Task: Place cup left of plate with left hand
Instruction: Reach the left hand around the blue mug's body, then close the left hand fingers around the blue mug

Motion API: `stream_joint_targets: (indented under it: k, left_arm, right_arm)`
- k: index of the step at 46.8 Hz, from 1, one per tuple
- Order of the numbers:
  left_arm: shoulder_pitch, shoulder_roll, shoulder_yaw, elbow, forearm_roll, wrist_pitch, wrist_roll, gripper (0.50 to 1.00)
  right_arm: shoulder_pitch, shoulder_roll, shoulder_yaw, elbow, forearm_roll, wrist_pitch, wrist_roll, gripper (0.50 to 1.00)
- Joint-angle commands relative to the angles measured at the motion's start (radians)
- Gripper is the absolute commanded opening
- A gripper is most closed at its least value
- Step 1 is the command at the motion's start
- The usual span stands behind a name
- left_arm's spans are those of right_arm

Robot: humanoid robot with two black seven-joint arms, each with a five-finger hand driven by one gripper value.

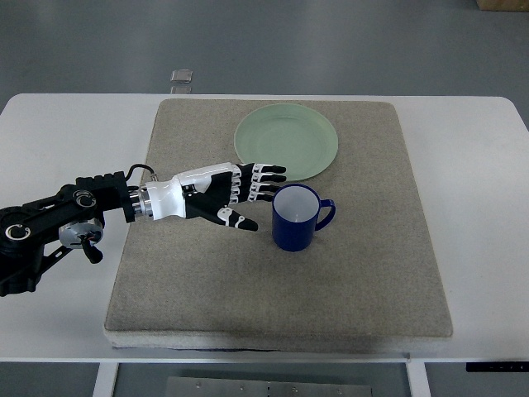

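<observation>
The cup [296,218], dark blue and upright, stood on the mat [364,281] just below the plate [286,141] and slightly to its right, its handle pointing right and its mouth open to the camera. The pale green plate lay flat near the mat's far edge, close to the cup's rim, though whether the two touched could not be told. The left hand [231,198] reached in from the left with its fingers [263,182] stretched out and spread, holding nothing; the fingertips came just beside the cup's left rim, the upper ones reaching over the plate's lower edge, and the thumb pointed toward the cup's lower left side. Nothing lay between the hand and the cup. The black forearm [58,227] ran back over the bare table to the left edge of the view. The mat was a coarse grey-beige pad covering most of the white table [488,207], which showed as margins on both sides and along the front. Beyond the table lay a grey floor [331,41], with a small square fitting [182,77] set in it just past the table's far edge.
</observation>
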Motion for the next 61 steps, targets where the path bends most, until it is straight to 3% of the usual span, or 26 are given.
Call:
stream_joint_targets:
  k: [1, 61]
  left_arm:
    - [-0.002, -0.012, 0.002, 0.0, 0.003, 0.0, 0.001, 0.994]
    - [-0.003, -0.072, 0.002, 0.057, 0.045, 0.0, 0.001, 0.994]
  right_arm:
    - [0.0, 0.0, 0.0, 0.0, 0.0, -0.001, 0.0, 0.934]
    - [0.0, 0.0, 0.0, 0.0, 0.0, -0.001, 0.0, 0.934]
